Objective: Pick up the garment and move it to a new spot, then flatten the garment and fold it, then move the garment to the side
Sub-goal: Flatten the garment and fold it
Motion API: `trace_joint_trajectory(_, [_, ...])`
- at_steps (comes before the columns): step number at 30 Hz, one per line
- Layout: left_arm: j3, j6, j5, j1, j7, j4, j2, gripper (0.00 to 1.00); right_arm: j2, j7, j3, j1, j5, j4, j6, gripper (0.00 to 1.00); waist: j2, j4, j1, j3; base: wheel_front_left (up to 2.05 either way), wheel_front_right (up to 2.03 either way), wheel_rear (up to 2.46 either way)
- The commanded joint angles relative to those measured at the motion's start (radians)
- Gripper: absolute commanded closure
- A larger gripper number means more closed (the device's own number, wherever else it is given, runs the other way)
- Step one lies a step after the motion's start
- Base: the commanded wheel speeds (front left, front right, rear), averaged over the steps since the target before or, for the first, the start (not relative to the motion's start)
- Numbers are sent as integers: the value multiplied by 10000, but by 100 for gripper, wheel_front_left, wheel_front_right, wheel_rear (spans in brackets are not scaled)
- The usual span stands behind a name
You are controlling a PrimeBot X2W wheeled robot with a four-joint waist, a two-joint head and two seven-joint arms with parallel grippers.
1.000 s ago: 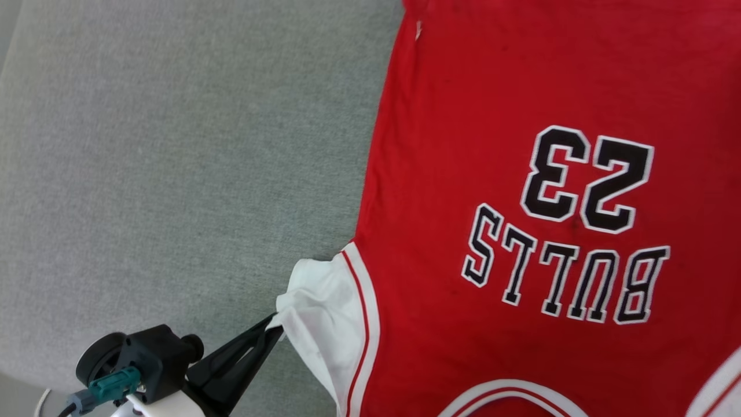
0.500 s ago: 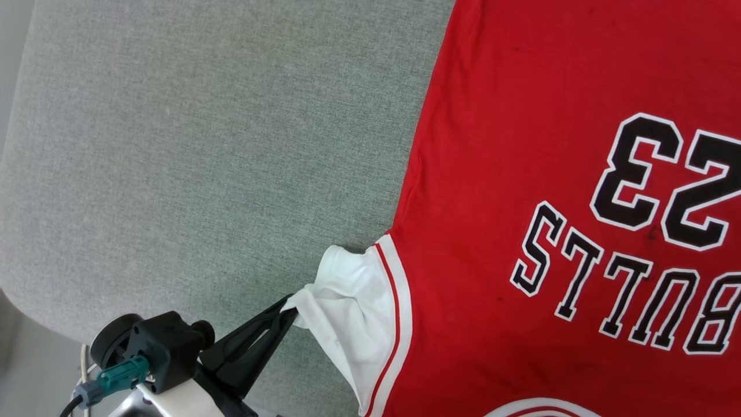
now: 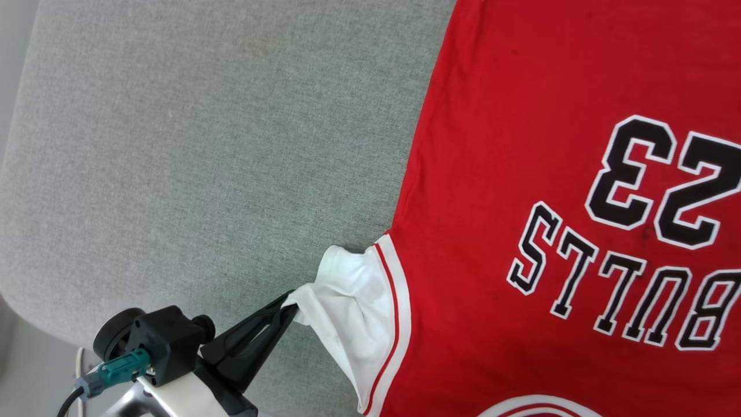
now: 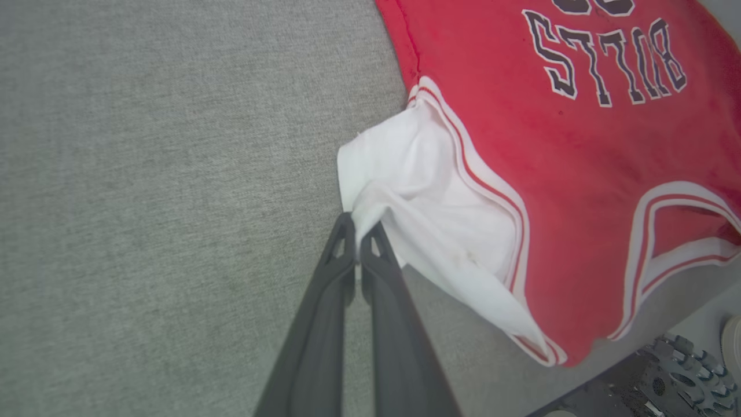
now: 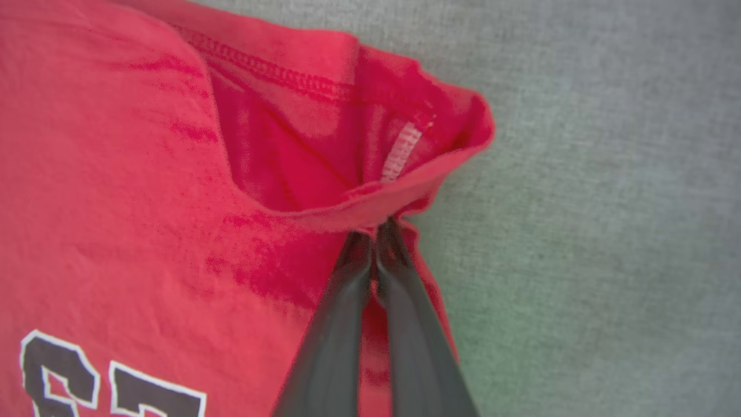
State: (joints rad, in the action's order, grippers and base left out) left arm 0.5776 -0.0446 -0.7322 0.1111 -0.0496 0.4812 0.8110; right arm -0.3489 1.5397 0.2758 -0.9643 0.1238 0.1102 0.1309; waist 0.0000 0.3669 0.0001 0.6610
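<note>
The garment (image 3: 521, 145), a red jersey with black-and-white lettering facing up, lies spread over the right half of the grey surface. Its white sleeve (image 3: 347, 307) with red-striped trim points toward the lower left. My left gripper (image 3: 289, 304) is shut on the tip of that sleeve (image 4: 405, 191), its two dark fingers pressed together (image 4: 359, 231). In the right wrist view my right gripper (image 5: 376, 229) is shut on a lifted corner of the red hem (image 5: 405, 168), which folds up and shows the inner seam.
A grey fabric surface (image 3: 202, 145) carries the garment, with bare cloth to the left of it. Its rounded edge runs along the lower left (image 3: 23, 313). A dark toothed part (image 4: 683, 370) sits below the edge in the left wrist view.
The head camera shifted a second ago, sliding the picture right; it has held nearly still since. My left gripper stays shut on the sleeve.
</note>
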Motion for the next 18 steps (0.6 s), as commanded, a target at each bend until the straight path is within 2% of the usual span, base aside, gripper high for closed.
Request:
trace_joint_trajectory(1, [-34,0,1,133,64,-33,-2,100,85,151,6,633,10,289,-4,100,0,-122,-1,-151,0,0,0])
trace_joint_trajectory(9, [79,-152,-135,-9,70,-231,-248,100,-84,-184,-309,1816,523,127,-4,100,0,-887,-1,-1200,0,0,0])
trace_joint_trajectory(18, [26,-445,-375,-546,109,-789,-154,100,-168,-855,-874,3798,1726,-268,-4,100,0,-1863,-1,-2677,0,0,0])
